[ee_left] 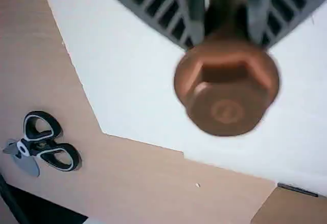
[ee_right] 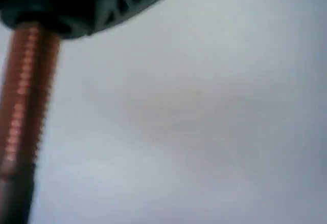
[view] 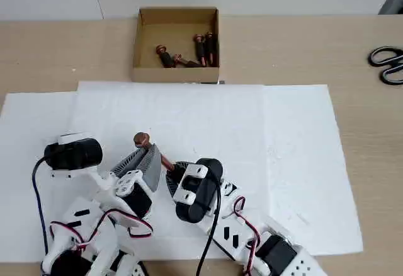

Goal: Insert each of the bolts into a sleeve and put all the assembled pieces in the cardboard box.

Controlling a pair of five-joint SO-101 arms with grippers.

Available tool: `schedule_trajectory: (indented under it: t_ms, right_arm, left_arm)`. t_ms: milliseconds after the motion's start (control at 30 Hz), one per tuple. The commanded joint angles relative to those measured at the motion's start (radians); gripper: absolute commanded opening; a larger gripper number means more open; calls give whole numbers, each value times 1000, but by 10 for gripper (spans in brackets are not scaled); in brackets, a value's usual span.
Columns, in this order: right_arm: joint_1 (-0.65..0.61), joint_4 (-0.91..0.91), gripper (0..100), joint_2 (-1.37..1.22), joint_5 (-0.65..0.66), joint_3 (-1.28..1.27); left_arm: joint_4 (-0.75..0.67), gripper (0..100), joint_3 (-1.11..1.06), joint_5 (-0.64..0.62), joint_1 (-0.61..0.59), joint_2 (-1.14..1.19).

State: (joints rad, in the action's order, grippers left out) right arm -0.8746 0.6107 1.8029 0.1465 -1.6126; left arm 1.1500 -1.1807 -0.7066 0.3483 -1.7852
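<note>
A copper bolt [view: 142, 140] is held just above the white sheet, between the two arms near the front. My left gripper [view: 147, 157] is shut on its shank just behind the hex head [ee_left: 226, 92], which fills the left wrist view below the grey fingers [ee_left: 153, 4]. The threaded shaft [ee_right: 23, 96] runs back into my right gripper [view: 172, 175], which looks shut on a dark sleeve [ee_right: 36, 4] around the bolt's tip; the sleeve itself is mostly hidden. The cardboard box [view: 176, 74] stands at the back and holds several assembled bolts [view: 203, 48].
A white paper sheet [view: 264, 143] covers the middle of the wooden table. Black-handled scissors [view: 387, 65] lie at the far right edge, also seen in the left wrist view as scissors [ee_left: 43, 144].
</note>
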Motion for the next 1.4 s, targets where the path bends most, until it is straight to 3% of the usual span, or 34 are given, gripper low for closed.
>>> schedule_trajectory:
  t_ms: [0,367,533,733,1033,1367]
  right_arm:
    - [-8,-30,2,10,11,61]
    - [-7,-41,2,8,12,98]
    - [-7,-94,2,8,66,98]
    - [-4,-116,2,8,95,117]
    - [-4,-117,2,8,97,138]
    - [8,-151,2,8,97,133]
  left_arm:
    - [-20,5,4,3,-2,-3]
    - [-20,5,-25,3,6,-5]
    - [-20,5,-25,3,68,-5]
    - [-35,7,-28,3,-9,-2]
    - [-26,7,-28,2,-9,-2]
    - [-3,7,-56,58,84,-2]
